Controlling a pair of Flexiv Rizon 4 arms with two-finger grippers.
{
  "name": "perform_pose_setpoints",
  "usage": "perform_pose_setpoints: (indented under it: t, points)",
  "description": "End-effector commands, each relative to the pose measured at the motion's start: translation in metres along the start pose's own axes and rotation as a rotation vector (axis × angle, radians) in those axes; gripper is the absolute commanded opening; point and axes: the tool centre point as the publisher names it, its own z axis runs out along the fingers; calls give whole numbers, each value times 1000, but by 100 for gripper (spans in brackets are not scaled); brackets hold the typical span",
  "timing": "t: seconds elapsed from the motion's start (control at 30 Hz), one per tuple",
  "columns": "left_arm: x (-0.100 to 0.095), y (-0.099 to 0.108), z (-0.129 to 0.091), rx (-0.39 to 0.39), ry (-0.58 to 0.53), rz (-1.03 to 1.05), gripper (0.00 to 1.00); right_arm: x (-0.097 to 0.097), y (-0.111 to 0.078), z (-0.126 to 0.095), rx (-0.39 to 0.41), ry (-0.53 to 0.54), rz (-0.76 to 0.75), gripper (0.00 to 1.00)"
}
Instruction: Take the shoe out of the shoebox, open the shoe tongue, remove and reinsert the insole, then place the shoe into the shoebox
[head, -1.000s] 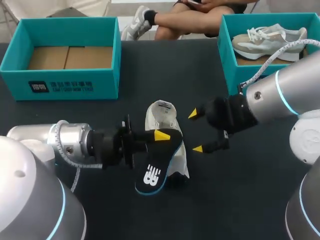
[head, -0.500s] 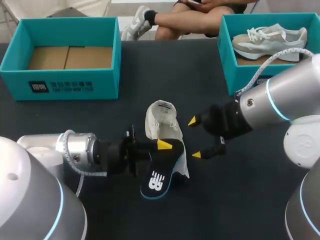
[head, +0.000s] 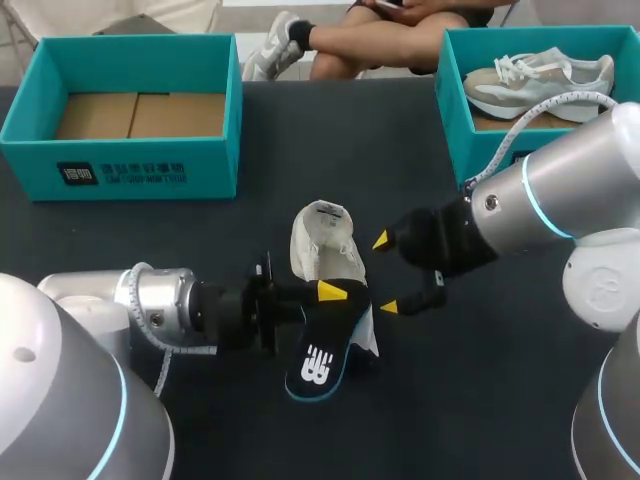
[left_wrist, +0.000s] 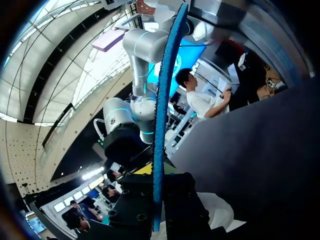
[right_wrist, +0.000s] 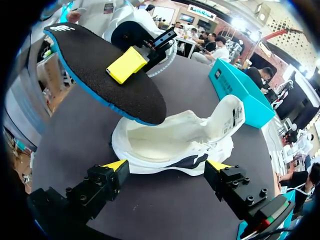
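Note:
A white shoe (head: 322, 240) lies on the black table (head: 480, 400), its opening facing up. My left gripper (head: 325, 292) is shut on the black, blue-edged insole (head: 320, 360), which it holds over the shoe's near end. In the left wrist view the insole (left_wrist: 161, 125) runs edge-on between the fingers. My right gripper (head: 386, 273) stands open just right of the shoe. In the right wrist view its fingers straddle the shoe (right_wrist: 175, 142) without touching it. The insole (right_wrist: 110, 75) hangs above the shoe, with a left yellow fingertip (right_wrist: 126, 65) on it.
An empty teal shoebox (head: 120, 165) stands at the back left. A second teal shoebox (head: 455, 110) at the back right holds another pale shoe (head: 545, 80). My right arm's cable loops over that box.
My left gripper has lowered the insole a little. My right gripper has shifted slightly toward the shoe, still open.

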Motion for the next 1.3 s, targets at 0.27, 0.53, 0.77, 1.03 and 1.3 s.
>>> perform_pose_setpoints:
  t: [0.27,0.53,0.77,1.03,1.3]
  points:
    - [1,0,1,-3,-3,1,0,-1,-1,21,30,-5,2,100]
    - [0,18,-2,-7,26,-15,0,0,-3,21,36,-3,9,100]
    - [7,31,3,-26,23,-62,0,0,-2,22,34,0,10,100]
    - [14,38,14,-22,25,-120,0,-4,-1,24,28,12,9,100]
    - [20,47,16,-21,24,-130,0,-4,-4,29,29,24,1,100]
